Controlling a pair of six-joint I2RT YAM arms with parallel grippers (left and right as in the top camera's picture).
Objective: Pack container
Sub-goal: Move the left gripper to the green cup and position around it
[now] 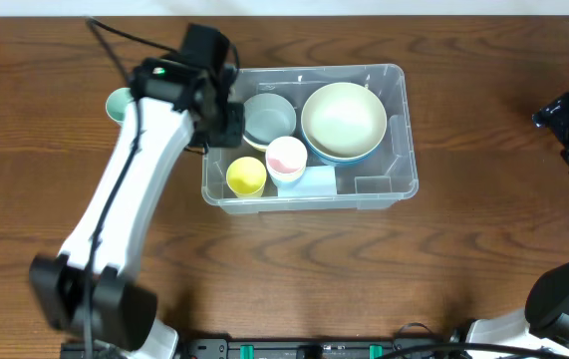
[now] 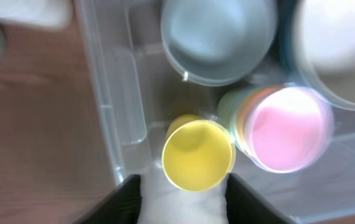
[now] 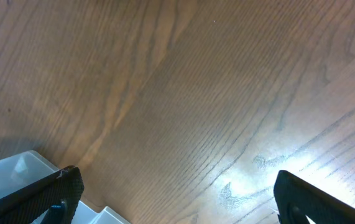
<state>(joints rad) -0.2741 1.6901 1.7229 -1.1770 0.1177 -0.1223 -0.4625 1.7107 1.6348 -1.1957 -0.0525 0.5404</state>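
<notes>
Farthest from the right jaws, on the outer side of the left jaws, a mint cup [image 1: 117, 103] stands on the worktop [image 1: 45, 179]. The white left arm [image 1: 130, 189] covers half of it from overhead. In the left wrist view it is only a blurred green smear at the frame edge.

The left jaws hang over the left side of the container [image 1: 396, 90], and from overhead the wrist hides them completely. The wrist view shows their two dark fingers [image 2: 122, 200] parted to a middling width, cut off by the bottom edge. A yellow cup [image 2: 198, 154] stands upright just beyond the tips, in line with the gap, and neither finger visibly touches it. Something white between the fingers is too blurred to name.

Ahead of these jaws is a grey-blue bowl [image 2: 217, 37]. To their right, touching the yellow cup, is a stack of cups with a pink one on top [image 2: 286, 127], its rim smeared by blur. Farther right is a large cream bowl [image 1: 344, 118] nested in a blue one, cut off in the wrist view. Beside the pink cup lies a pale blue piece [image 1: 314, 181] that cannot be made out.

The container sits mid-worktop, well apart from the right jaws. These are spread wide over bare wood with nothing between their fingers [image 3: 62, 190]. A pale plastic edge [image 3: 15, 171] beside the left-hand finger is cut off.
</notes>
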